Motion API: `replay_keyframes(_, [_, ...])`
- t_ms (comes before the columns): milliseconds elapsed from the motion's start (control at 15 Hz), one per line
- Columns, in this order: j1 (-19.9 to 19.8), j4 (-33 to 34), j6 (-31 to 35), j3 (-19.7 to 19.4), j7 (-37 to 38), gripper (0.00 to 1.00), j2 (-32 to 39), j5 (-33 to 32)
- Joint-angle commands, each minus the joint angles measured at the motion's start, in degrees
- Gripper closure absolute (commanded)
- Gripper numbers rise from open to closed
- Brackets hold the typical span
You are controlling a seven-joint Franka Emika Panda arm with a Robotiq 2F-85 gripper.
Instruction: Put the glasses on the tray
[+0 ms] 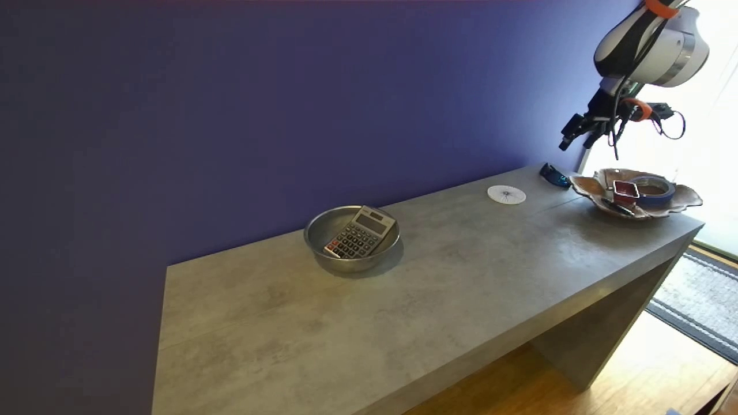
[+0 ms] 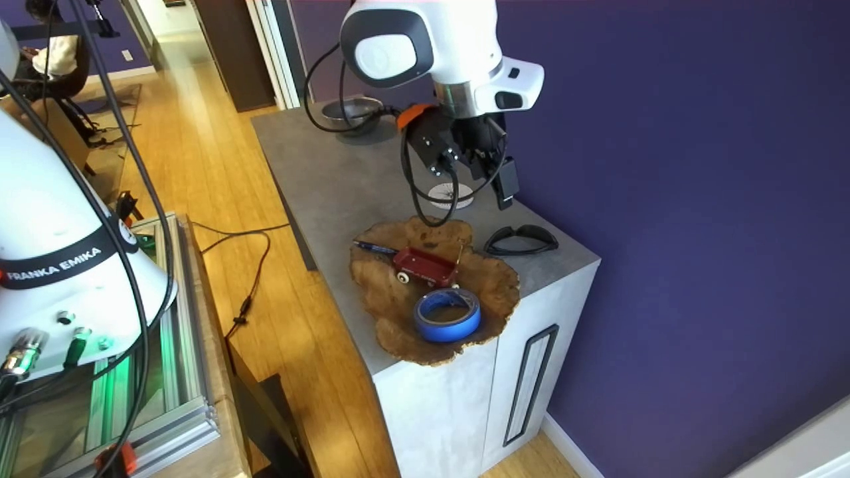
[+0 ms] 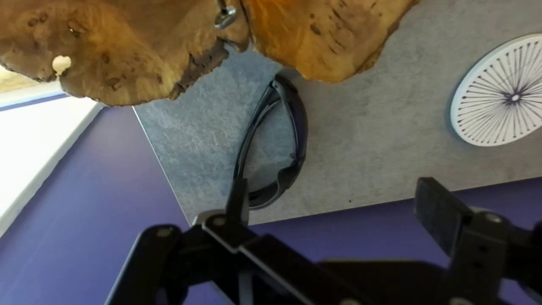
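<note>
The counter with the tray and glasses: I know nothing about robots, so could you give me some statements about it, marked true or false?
1. The tray holds a red toy wagon and a roll of blue tape. True.
2. The blue tape is stacked on the toy wagon. False: it sits beside the wagon.
3. A calculator leans inside the metal bowl. True.
4. The glasses lie on the counter, outside the tray. True.
5. The glasses are being gripped. False: the end effector is open and holds nothing.
6. The metal bowl is nearer the glasses than the tray is. False: the tray is nearer.
</note>
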Motion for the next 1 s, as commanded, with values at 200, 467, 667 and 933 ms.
replay_keyframes(200, [-6.4,5.1,-3.0,6.2,-5.9,0.0,4.7,5.4])
replay_keyframes(467, [-10.0,8.4,-2.3,9.0,-7.9,0.02,8.6,7.2])
replay_keyframes(667, [-10.9,10.4,-2.2,10.0,-7.4,0.13,11.3,6.0])
replay_keyframes(933, [-11.3,12.8,-2.7,10.4,-7.2,0.39,14.5,5.4])
